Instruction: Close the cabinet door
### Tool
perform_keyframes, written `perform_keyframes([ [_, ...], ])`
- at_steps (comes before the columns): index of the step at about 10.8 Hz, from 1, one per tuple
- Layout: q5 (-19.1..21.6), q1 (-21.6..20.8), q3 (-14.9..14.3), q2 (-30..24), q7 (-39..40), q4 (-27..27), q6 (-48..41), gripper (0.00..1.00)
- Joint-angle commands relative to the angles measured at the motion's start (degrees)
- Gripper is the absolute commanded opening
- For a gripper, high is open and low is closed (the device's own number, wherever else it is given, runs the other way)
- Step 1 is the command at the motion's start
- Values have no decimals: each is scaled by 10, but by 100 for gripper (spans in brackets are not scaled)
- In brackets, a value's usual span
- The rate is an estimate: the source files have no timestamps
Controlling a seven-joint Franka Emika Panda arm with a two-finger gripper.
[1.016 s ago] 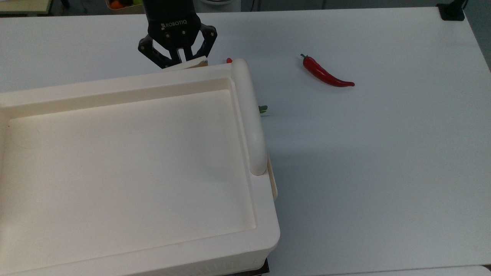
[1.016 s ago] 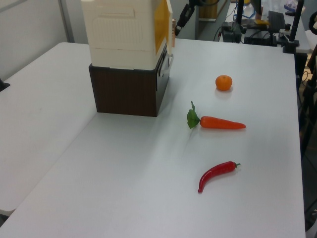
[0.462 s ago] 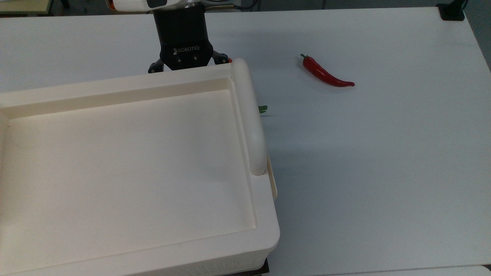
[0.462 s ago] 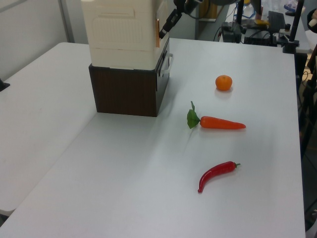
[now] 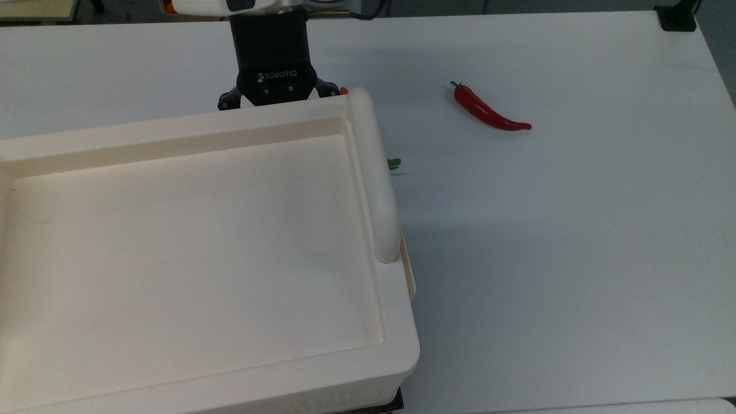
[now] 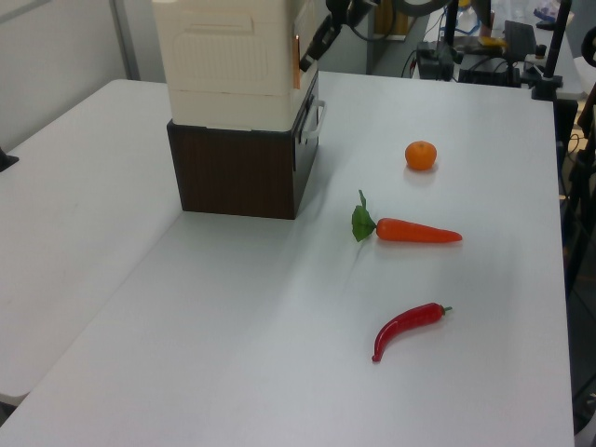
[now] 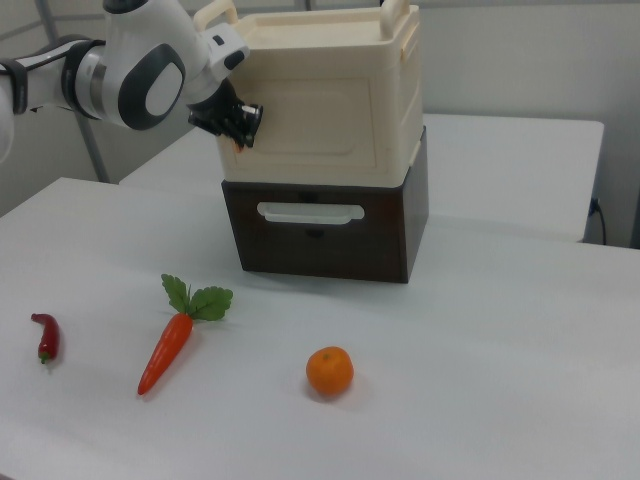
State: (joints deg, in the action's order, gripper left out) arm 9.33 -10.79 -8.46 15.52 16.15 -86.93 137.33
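Cream plastic forms the cabinet (image 7: pixel 320 95), which sits on a dark brown drawer box (image 7: pixel 325 225) on the white tabletop (image 5: pixel 575 230). The white and grey arm (image 7: pixel 130 70) reaches in from the right view's left, its black tool (image 7: pixel 238 122) angled against the left edge of the door (image 7: pixel 310 115). In the top view the tool (image 5: pixel 276 95) is tucked behind the cabinet's far rim, beside the bar handle (image 5: pixel 374 178). Whether its fingers are open or closed I cannot tell. The door lies flat against the cabinet front, touching the tool. One second ago the door stood ajar, showing an orange inner face in the left view, and the tool was at the door's edge; now only a thin orange sliver (image 6: pixel 297 48) remains. A carrot (image 7: pixel 175 335), an orange (image 7: pixel 330 371) and a chilli (image 7: pixel 46 336) lie on the tabletop.
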Motion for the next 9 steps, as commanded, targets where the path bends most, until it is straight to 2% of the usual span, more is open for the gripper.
perform_keyframes([
  [1, -25, 3, -1, -31, 11, -12, -169, 15],
  [2, -26, 15, 8, -43, 26, -14, -247, 15],
  [3, -27, 32, 22, -58, 14, -17, -303, 14],
  [4, -30, 41, 24, -71, -13, -21, -357, 14],
  [5, -54, 43, 30, -80, -74, -20, -413, 14],
  [6, -64, 49, 40, -87, -176, -22, -421, 15],
  [7, -77, 53, 45, -93, -270, -24, -425, 20],
  [8, -84, 59, 51, -113, -302, -44, -434, 30],
  [9, -85, 72, 58, -136, -298, -67, -438, 51],
])
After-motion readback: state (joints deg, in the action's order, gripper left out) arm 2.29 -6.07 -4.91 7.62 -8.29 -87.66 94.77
